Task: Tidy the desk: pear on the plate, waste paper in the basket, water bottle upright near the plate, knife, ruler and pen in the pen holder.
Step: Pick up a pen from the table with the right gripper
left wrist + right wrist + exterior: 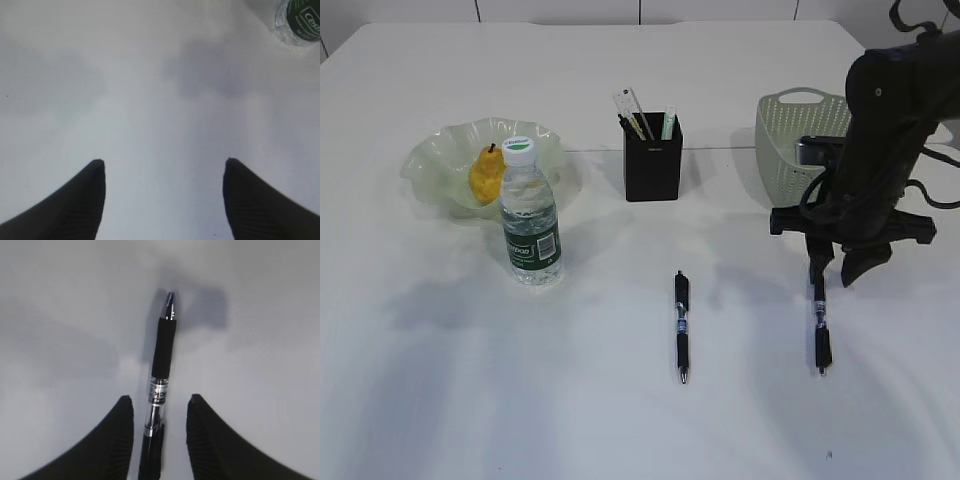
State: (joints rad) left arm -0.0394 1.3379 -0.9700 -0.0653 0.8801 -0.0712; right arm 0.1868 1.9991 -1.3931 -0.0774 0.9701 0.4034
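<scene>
Ruffled translucent green plate [440, 150] at ten o'clock, smooth yellow pear [485, 176] inside. Clear ribbed water bottle [531, 226] upright, just at the plate's five o'clock. Left hand [164, 172]: dark ridged fingers spread wide over bare matte white counter [470, 400], gripping nothing. Matte black square pen holder [653, 165] at twelve, ruler [629, 108] standing within. Glossy black pen [681, 326] flat at centre, open room all round. Right hand [158, 407] straddling a second pen [818, 322], fingers near its barrel, contact unclear. Woven-look basket [790, 140] at two o'clock.
</scene>
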